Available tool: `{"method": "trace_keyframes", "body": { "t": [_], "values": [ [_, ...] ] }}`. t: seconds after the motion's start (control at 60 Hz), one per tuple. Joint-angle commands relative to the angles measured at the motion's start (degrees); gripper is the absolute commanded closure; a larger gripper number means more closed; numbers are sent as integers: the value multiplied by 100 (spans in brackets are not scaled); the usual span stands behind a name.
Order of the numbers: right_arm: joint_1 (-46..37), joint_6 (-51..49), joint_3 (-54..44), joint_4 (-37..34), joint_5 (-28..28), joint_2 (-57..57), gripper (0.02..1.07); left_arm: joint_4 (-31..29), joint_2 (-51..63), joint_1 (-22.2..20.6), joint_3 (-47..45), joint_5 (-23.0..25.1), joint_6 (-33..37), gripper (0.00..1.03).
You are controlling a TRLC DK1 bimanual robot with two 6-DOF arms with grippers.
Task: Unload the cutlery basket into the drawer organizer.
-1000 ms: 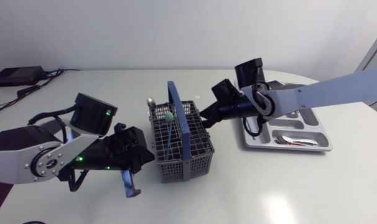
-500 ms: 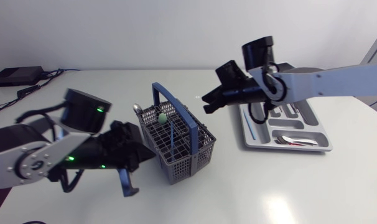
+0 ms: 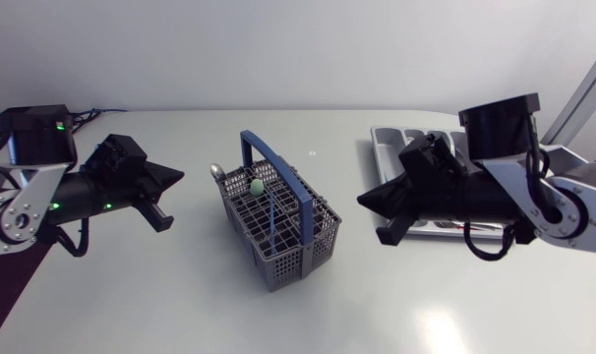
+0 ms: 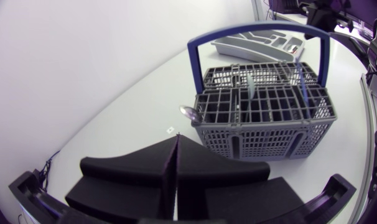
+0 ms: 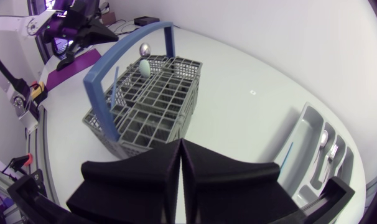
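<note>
From above, the cutlery basket (image 3: 278, 231) stands mid-counter (image 3: 180, 305), grey mesh with a blue handle (image 3: 278, 167) arching over it. A metal spoon (image 3: 216, 171) pokes up at its far corner, on the left arm's side. A pale green utensil (image 3: 258, 185) and a thin blue stick (image 3: 271, 211) stand inside. The drawer organizer (image 3: 406, 143) lies well apart from the basket and is half hidden behind the right arm (image 3: 475, 197). The left arm (image 3: 91, 187) hangs on the basket's other side, clear of it.

In the left wrist view the left jaws are pressed together with nothing between them, pointing at the basket (image 4: 263, 118). The spoon's bowl (image 4: 190, 112) shows at the nearest corner, though I cannot tell which compartment it stands in.

In the right wrist view the right jaws are likewise closed and empty. The basket (image 5: 145, 102) lies ahead, and the organizer (image 5: 313, 155) sits beside the jaws, with a few pieces already in its slots.

The pieces look light and stiff. The metal is probably slick and narrow, so it could twist in a loose pinch. The best hold is likely the neck just under the bowl – the part above the rim – lifted straight up past the handle.
</note>
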Motion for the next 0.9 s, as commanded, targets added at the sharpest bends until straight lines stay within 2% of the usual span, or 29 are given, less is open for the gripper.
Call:
{"method": "trace_keyframes", "body": {
  "t": [0.0,0.183,0.317,0.517,0.7,0.883],
  "values": [
    [133,-74,-318,-115,-11,-198,101,304,643,102,4,50,-140,97],
    [511,-30,-582,-89,94,-303,101,1323,1874,85,259,68,-299,97],
    [704,32,-679,149,155,-13,101,1692,2436,76,584,261,-562,97],
    [862,58,-802,773,287,629,101,1886,3007,50,1068,806,-949,97],
    [880,58,-652,861,340,822,101,1886,3280,32,1402,1421,-1213,97],
    [862,58,-292,896,366,1094,101,1868,3341,-82,1358,1878,-1239,97]
  ]
}}
